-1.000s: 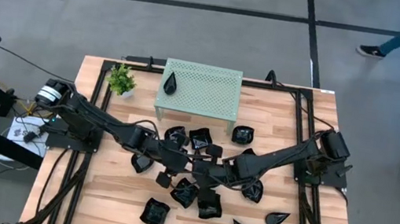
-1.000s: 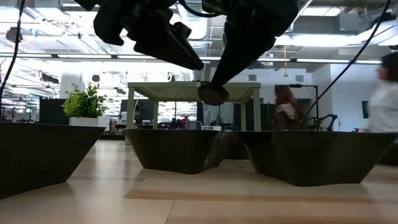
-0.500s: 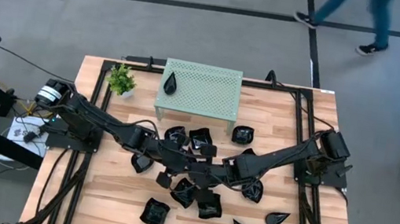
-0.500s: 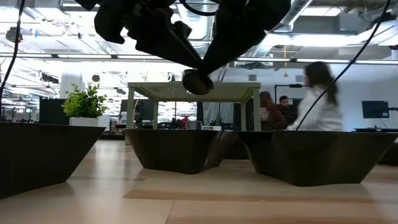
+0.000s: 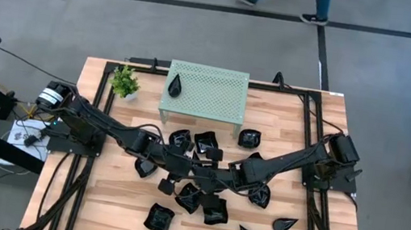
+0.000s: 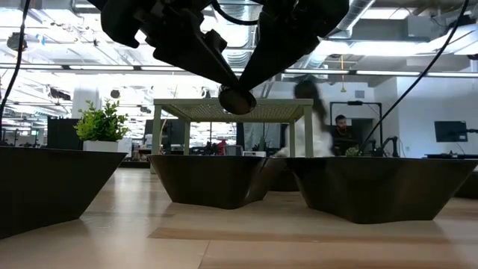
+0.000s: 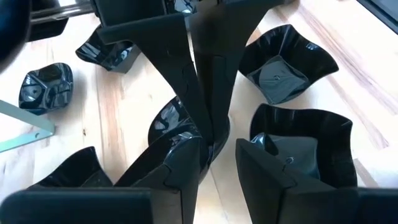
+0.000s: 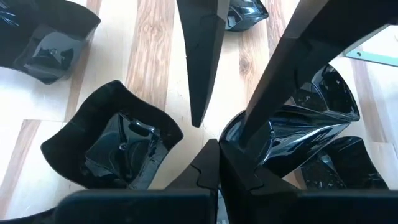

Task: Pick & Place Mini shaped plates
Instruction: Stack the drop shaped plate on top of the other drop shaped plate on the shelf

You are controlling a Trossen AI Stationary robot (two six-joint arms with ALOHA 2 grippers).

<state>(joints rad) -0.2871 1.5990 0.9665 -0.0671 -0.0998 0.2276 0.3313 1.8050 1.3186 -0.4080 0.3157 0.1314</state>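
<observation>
My left gripper [image 5: 180, 178] and right gripper [image 5: 200, 177] meet in front of the green perforated stand [image 5: 204, 90], above the cluster of black mini plates [image 5: 201, 200] on the wooden table [image 5: 115, 199].

Right gripper: fingers clenched on the rim of a glossy black plate [image 8: 298, 134]. In the low view this held plate [image 6: 236, 99] hangs clear of the table, level with the stand's top.

Left gripper: its fingers [image 7: 168, 168] are parted, with the right arm's fingers and the held plate between them. I cannot tell whether they touch it.

One teardrop plate [image 5: 175, 86] lies on top of the stand. A potted plant [image 5: 124, 82] stands just beside the stand's left end. More plates lie scattered in front of the stand.
</observation>
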